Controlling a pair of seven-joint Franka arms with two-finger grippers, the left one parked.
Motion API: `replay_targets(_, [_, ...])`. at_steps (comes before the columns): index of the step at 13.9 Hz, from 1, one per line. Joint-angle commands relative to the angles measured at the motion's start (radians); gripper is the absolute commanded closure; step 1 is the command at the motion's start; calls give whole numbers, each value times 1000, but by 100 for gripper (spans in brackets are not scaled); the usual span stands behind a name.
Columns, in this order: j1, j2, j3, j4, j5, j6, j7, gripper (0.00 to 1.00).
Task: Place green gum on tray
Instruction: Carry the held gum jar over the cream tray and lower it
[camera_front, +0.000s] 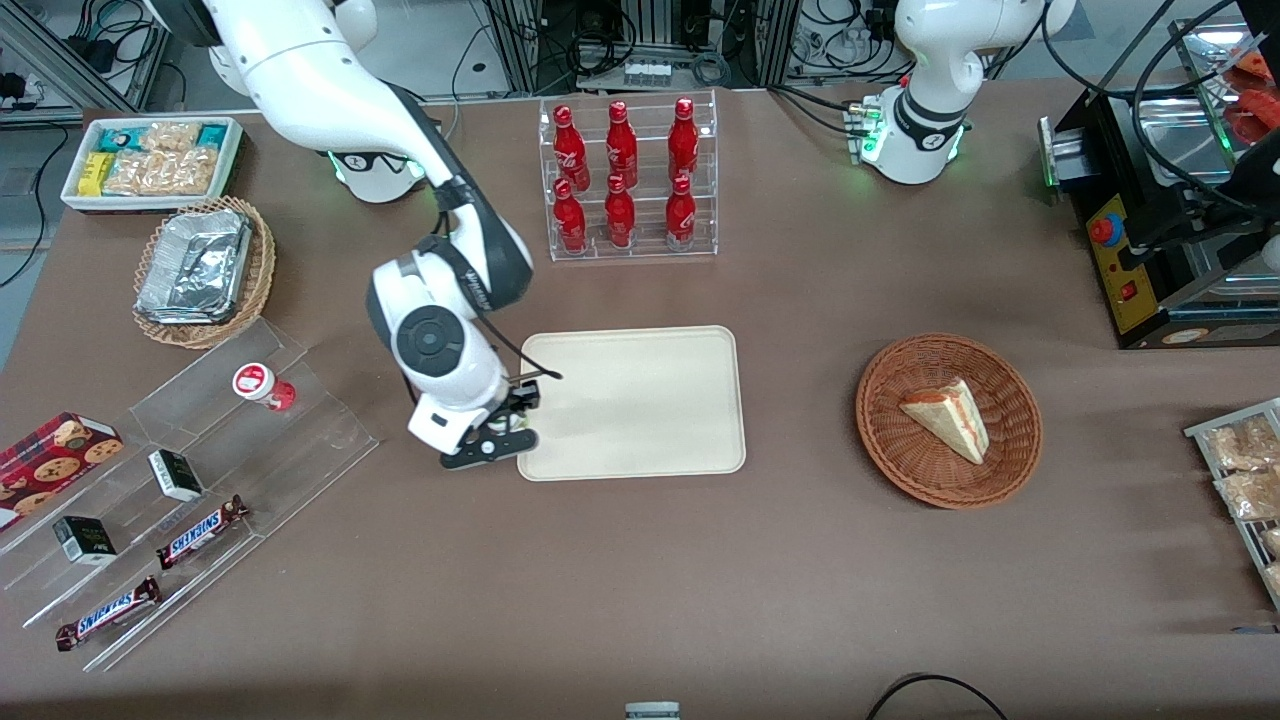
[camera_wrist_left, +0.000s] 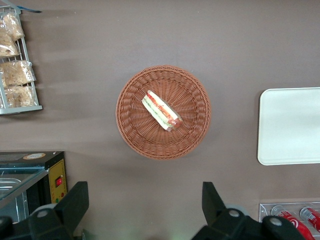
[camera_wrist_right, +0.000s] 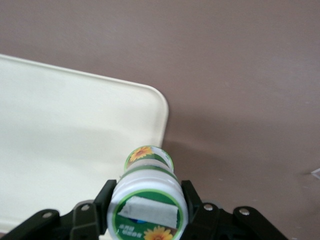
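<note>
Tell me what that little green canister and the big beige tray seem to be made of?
The green gum, clamped in the end effector over the tray's corner nearest the working arm, looks like glossy white plastic with a printed sunflower label; its lid shines. The tray looks like matte beige plastic or melamine: smooth, moulded rim, rounded corners.

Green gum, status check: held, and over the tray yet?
End effector shut on green gum, at the tray corner nearest the working arm. Gum above the rim, not set down. Tray surface bare, nothing blocking.
</note>
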Motion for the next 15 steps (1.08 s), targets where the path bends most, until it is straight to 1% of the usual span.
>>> replay_targets(1, [49, 98, -11, 129, 48, -8, 103, 100])
replay_targets(4, [110, 157, -11, 186, 61, 35, 227, 100])
replay_targets(8, [184, 183, -11, 195, 59, 86, 329, 100])
replay_targets(11, [216, 195, -11, 195, 59, 86, 347, 100])
replay_targets(15, [230, 218, -11, 195, 61, 95, 349, 100])
